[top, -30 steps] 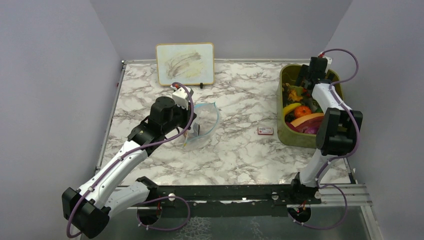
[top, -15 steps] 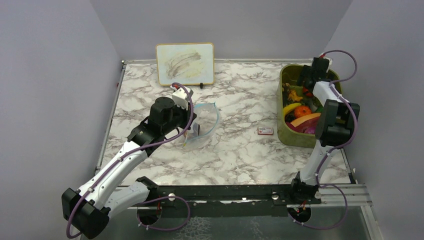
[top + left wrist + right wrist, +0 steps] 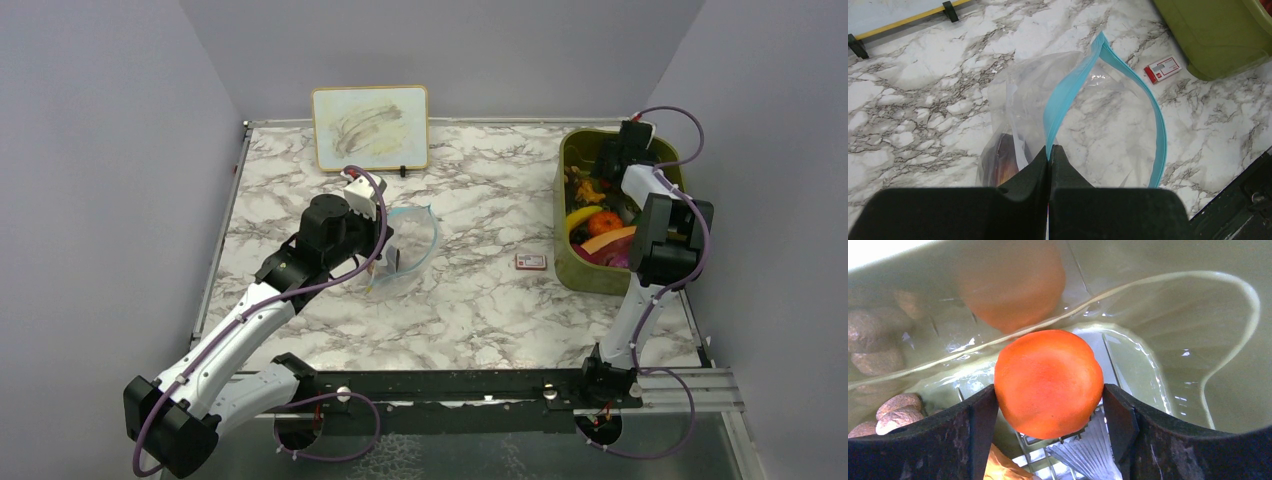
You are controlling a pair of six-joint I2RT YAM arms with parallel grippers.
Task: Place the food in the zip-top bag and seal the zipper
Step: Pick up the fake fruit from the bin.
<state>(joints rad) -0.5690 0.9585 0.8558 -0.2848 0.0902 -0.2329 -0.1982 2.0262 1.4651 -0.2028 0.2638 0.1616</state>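
Note:
The clear zip-top bag (image 3: pixel 408 252) lies mid-table with its mouth held open; its light-blue zipper (image 3: pixel 1068 95) loops wide. My left gripper (image 3: pixel 1050 151) is shut on one side of the zipper strip. A dark purple piece (image 3: pixel 1000 162) sits inside the bag. My right gripper (image 3: pixel 1049 401) is down in the olive-green bin (image 3: pixel 572 270), closing on an orange round piece (image 3: pixel 1048 382) with both jaws touching its sides. More food lies in the bin: a yellow banana (image 3: pixel 582 216), an orange piece (image 3: pixel 604 222) and a purple piece (image 3: pixel 600 256).
A small red-and-white card (image 3: pixel 531 262) lies on the marble between the bag and the bin. A framed whiteboard (image 3: pixel 370 127) leans on the back wall. Brown lumpy pieces (image 3: pixel 883 410) lie at the bin's left beside my right gripper.

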